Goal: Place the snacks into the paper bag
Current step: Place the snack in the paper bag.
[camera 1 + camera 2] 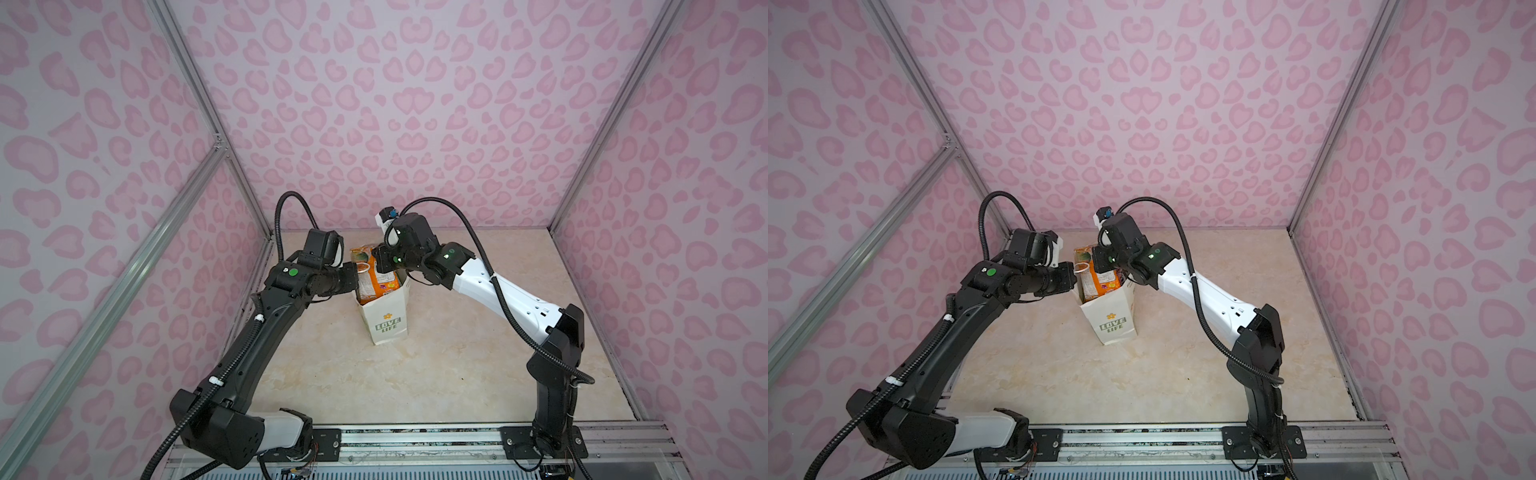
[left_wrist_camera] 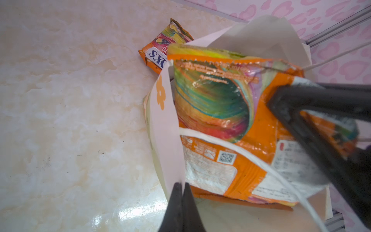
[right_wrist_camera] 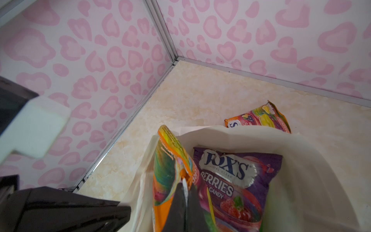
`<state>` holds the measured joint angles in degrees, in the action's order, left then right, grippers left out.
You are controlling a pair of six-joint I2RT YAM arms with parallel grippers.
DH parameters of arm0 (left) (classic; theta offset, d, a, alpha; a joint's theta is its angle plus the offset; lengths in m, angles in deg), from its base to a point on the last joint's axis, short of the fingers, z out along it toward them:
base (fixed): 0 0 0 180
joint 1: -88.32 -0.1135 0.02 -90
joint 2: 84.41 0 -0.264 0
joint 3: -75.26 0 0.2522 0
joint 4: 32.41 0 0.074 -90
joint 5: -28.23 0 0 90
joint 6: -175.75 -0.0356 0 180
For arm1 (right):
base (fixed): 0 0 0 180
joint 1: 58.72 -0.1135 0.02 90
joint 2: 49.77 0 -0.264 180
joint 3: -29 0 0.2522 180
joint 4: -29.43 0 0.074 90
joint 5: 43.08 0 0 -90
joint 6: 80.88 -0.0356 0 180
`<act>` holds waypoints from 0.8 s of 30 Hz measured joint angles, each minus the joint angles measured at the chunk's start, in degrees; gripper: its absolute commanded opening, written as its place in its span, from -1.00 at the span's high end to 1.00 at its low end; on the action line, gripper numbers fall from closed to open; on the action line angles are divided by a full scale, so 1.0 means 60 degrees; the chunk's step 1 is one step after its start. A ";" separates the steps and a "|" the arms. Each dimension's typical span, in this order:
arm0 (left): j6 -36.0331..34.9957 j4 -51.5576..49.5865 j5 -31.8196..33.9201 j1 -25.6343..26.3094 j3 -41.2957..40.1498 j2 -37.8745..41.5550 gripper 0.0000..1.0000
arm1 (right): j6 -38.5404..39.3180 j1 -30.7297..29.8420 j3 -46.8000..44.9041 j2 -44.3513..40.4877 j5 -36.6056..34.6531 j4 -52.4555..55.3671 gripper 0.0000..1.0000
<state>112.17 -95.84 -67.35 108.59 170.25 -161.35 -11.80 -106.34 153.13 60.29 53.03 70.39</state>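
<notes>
watching tall cream-white paper bag with green lettering (image 1: 384, 322) standing upright mid marble-look table (image 1: 436, 374). left gripper (image 2: 181, 192) pinched tight on bag's rim wall, holding mouth open. right gripper (image 3: 185, 192) clamped on glossy orange candy packet (image 2: 210, 96), half in mouth, top poking out. purple berries packet (image 3: 236, 174) already inside. second orange packet (image 3: 259, 118) on table just behind bag. risks: packet corner snagging white cord handle (image 2: 200, 133); hard push tipping bag or tearing pinched paper; crinkly foil slipping from grip.
</notes>
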 measured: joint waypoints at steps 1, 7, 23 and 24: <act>0.0000 0.0004 0.0000 0.0000 0.0000 0.0000 0.92 | 0.0069 -0.0033 -0.0124 -0.0073 -0.0036 0.0022 1.00; 0.0000 0.0022 -0.0011 0.0007 0.0000 0.0000 0.92 | 0.0266 -0.0208 -0.0678 -0.0419 -0.0342 0.0408 1.00; 0.0000 -0.0004 0.0000 -0.0004 0.0000 -0.0004 0.92 | 0.0437 -0.0080 0.0510 0.1038 -0.0576 0.1166 1.00; 0.0000 -0.0007 0.0004 -0.0004 0.0000 0.0000 0.92 | 0.0419 -0.0022 0.0594 0.1180 -0.0586 0.1217 0.98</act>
<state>112.17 -95.88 -67.33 108.57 170.25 -161.35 -9.29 -106.47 156.69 67.37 49.51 77.69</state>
